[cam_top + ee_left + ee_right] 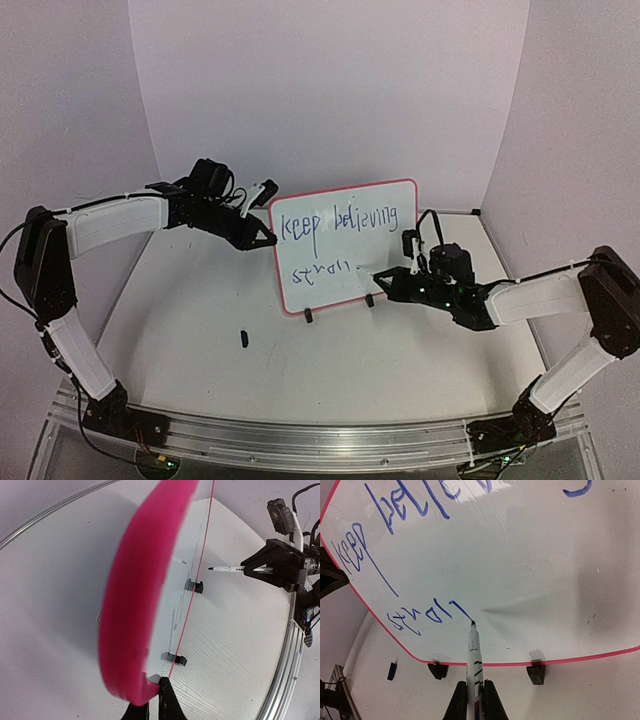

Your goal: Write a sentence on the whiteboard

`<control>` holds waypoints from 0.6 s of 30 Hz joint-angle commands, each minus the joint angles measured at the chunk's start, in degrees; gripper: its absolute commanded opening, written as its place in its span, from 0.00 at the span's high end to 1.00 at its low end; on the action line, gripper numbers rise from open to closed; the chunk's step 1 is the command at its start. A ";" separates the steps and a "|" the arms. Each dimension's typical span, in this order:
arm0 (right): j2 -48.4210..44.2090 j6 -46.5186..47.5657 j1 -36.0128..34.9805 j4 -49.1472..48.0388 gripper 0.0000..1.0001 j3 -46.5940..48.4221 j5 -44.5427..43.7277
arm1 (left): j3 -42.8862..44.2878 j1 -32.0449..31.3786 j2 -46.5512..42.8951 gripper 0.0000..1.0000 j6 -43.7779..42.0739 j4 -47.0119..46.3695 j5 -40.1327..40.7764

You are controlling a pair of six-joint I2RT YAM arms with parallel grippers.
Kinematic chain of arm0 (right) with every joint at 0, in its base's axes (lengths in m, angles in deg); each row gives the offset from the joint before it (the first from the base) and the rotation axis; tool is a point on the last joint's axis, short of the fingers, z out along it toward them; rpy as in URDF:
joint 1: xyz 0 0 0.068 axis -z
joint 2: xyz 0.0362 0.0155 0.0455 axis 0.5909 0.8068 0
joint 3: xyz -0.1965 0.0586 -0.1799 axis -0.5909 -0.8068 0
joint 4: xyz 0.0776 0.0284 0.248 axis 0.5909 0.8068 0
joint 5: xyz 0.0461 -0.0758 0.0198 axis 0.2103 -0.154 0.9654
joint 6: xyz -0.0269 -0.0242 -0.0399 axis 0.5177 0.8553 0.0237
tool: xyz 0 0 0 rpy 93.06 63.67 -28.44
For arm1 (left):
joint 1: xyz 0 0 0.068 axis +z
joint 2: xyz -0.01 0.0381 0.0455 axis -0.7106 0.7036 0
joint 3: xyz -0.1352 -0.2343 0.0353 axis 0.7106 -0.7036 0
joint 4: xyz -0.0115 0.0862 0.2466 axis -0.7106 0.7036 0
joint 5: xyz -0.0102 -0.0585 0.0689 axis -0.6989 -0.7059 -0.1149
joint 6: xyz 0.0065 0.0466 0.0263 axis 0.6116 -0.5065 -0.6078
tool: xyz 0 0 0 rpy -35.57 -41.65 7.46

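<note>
The whiteboard (345, 245) stands upright on two black clip feet at mid-table. Blue words read "keep believing" (345, 222) over a partial "stron" (320, 270). My left gripper (268, 238) is shut on the board's left edge; in the left wrist view its fingertips (167, 692) pinch the red border (145, 605). My right gripper (385, 283) is shut on a white marker (474, 655). The marker's tip touches the board at the end of the last blue stroke (462, 611). The marker also shows in the left wrist view (225, 569).
A small dark marker cap (243, 338) lies on the table in front of the board, also in the right wrist view (392, 670). White walls close off the back and sides. The metal rail (300, 440) runs along the near edge.
</note>
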 commanded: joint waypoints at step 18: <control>3.49 -2.04 5.39 -11.16 1.00 0.90 9.44 | -1.41 -1.21 3.82 1.00 -2.62 8.76 3.84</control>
